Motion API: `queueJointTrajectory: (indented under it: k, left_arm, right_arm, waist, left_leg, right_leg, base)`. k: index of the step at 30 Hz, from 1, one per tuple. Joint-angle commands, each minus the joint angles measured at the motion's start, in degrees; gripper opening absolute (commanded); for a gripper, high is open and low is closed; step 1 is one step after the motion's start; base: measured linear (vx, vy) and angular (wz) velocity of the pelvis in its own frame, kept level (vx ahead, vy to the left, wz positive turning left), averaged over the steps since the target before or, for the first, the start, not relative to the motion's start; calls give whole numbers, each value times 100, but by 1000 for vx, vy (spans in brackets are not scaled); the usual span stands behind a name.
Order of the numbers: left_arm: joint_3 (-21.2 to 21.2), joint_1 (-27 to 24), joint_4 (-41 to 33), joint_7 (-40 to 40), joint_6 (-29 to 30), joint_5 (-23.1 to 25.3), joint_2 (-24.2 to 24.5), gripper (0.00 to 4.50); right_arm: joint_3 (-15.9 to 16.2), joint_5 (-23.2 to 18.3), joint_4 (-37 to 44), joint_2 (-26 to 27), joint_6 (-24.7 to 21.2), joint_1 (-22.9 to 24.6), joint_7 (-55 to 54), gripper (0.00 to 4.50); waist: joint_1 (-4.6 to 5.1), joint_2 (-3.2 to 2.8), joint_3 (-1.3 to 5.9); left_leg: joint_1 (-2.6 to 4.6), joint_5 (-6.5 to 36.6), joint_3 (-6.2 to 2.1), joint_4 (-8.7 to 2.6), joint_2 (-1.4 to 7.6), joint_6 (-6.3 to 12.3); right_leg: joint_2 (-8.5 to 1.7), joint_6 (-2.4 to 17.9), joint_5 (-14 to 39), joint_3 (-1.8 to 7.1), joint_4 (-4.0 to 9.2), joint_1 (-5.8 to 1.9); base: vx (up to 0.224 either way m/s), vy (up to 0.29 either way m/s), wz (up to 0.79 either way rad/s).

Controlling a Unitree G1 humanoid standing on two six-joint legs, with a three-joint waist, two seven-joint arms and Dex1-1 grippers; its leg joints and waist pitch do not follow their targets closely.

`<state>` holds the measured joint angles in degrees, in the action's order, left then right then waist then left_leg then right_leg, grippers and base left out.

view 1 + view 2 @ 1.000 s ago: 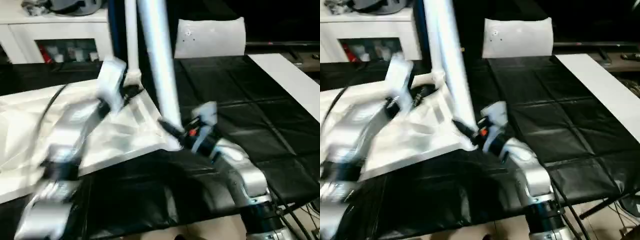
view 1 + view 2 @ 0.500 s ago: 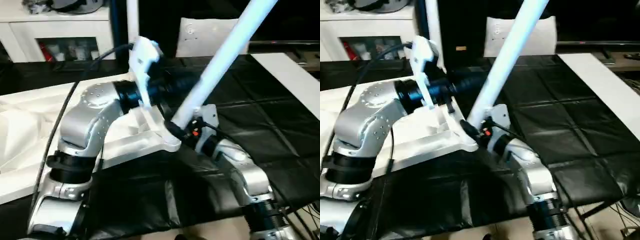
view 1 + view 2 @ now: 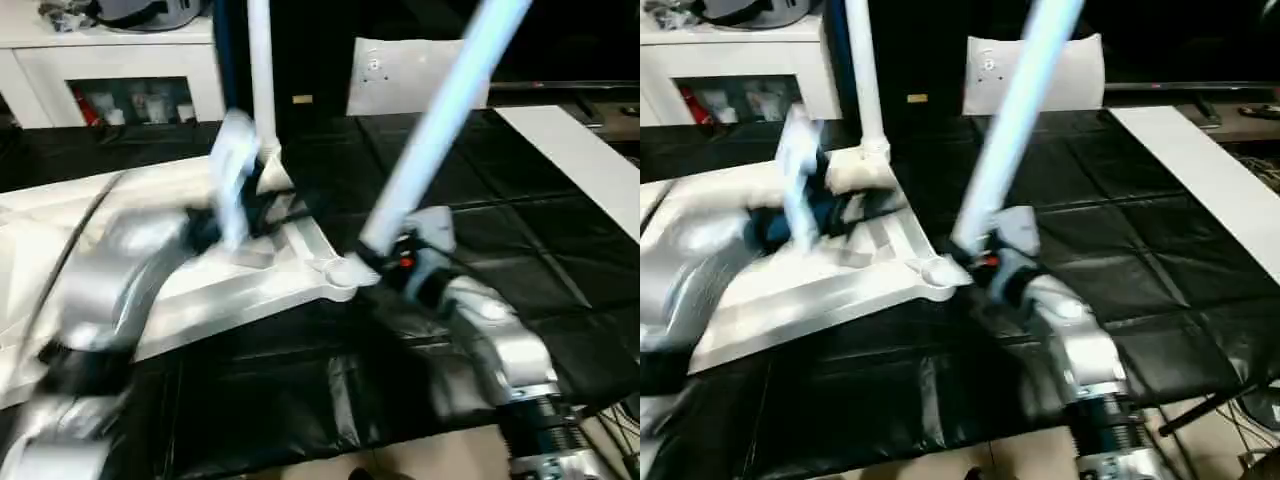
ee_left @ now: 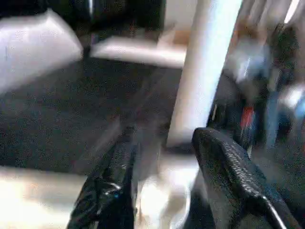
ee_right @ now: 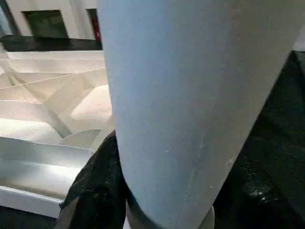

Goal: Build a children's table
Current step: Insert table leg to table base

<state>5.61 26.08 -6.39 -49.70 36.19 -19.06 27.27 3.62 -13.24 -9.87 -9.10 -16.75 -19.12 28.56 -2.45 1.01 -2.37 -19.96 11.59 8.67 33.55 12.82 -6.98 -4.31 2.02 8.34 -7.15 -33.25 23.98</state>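
Observation:
The children's table lies upside down, its white ribbed top [image 3: 200, 290] on the left of the black work surface. One white leg [image 3: 260, 80] stands upright in the far corner socket. A second leg [image 3: 430, 130] leans to the right, its thick end just above the near right corner socket [image 3: 340, 272]. My right gripper [image 3: 385, 262] is shut on that thick end, and the leg [image 5: 181, 109] sits between its black fingers. My left gripper [image 4: 162, 167] is blurred over the table top and stands open with nothing between its fingers [image 4: 228, 167].
A white cabinet [image 3: 110, 60] with shelves stands at the back left. A white panel [image 3: 415, 75] is propped at the back, and a long white board [image 3: 580, 150] lies on the right. The black work surface [image 3: 500, 210] ends near my forearms.
My left arm has swung back to the left, away from the leaning leg, and its fingers have spread wider. The right gripper has tipped the leg slightly more upright.

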Motion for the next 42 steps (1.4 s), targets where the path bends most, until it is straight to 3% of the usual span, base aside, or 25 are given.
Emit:
queueJointTrajectory:
  k: [1,5,9,11,19,21,24,32,42]
  left_arm:
    - [323,-103,-58,22,30,246,71,228]
    - [793,-534,184,111,-427,759,207,235]
    - [851,-626,447,238,-719,937,135,238]
    - [919,-652,721,265,-934,1047,128,201]
    - [1108,-639,1442,204,-1598,1423,242,149]
    - [1098,-617,1555,128,-1699,1428,266,114]
    - [1092,-537,1728,-22,-1812,1427,312,106]
    - [1218,-414,2101,-430,-2021,1518,450,19]
    - [1516,-232,2470,-1170,-2545,1750,749,0]
  right_arm:
    - [-78,11,37,-5,57,-50,-47,189]
    - [-65,34,152,4,-14,12,-112,189]
    - [-56,37,202,9,-42,51,-146,189]
    - [-38,47,216,-2,-9,100,-133,189]
    - [6,27,287,4,-38,172,-104,189]
    - [21,22,287,1,-46,173,-88,189]
    - [41,28,282,-7,-54,163,-65,189]
    - [189,-90,451,-89,-280,127,245,189]
    - [525,-201,483,-199,-713,-415,820,189]
  waist:
    - [6,-99,355]
    - [23,-91,332]
    - [38,-88,326]
    - [38,-90,325]
    - [33,-93,358]
    - [30,-107,356]
    - [30,-115,349]
    - [35,-104,334]
    - [41,-96,339]
  left_leg:
    - [-13,742,85,-374,9,185]
    - [-18,958,90,-378,-9,163]
    - [-25,1076,76,-378,-21,158]
    - [-10,1138,75,-376,-23,156]
    - [-29,932,66,-373,-7,184]
    - [-24,934,67,-377,-4,186]
    - [-13,1021,69,-380,-3,168]
    - [-10,1144,64,-389,-5,159]
    - [7,1067,54,-393,1,153]
  right_leg:
    - [-279,743,1378,318,307,-418]
    - [-291,601,1837,318,382,-409]
    - [-288,412,2174,301,433,-404]
    - [-282,385,2243,292,446,-386]
    - [-292,539,1750,315,377,-410]
    - [-298,616,1674,320,365,-411]
    - [-302,638,1742,319,373,-409]
    - [-306,541,2014,314,406,-406]
    - [-321,598,1959,332,378,-415]
  base:
    - [0,0,0]
    - [0,0,0]
    - [0,0,0]
    - [0,0,0]
    - [0,0,0]
    - [0,0,0]
    - [0,0,0]
    - [0,0,0]
    - [0,0,0]
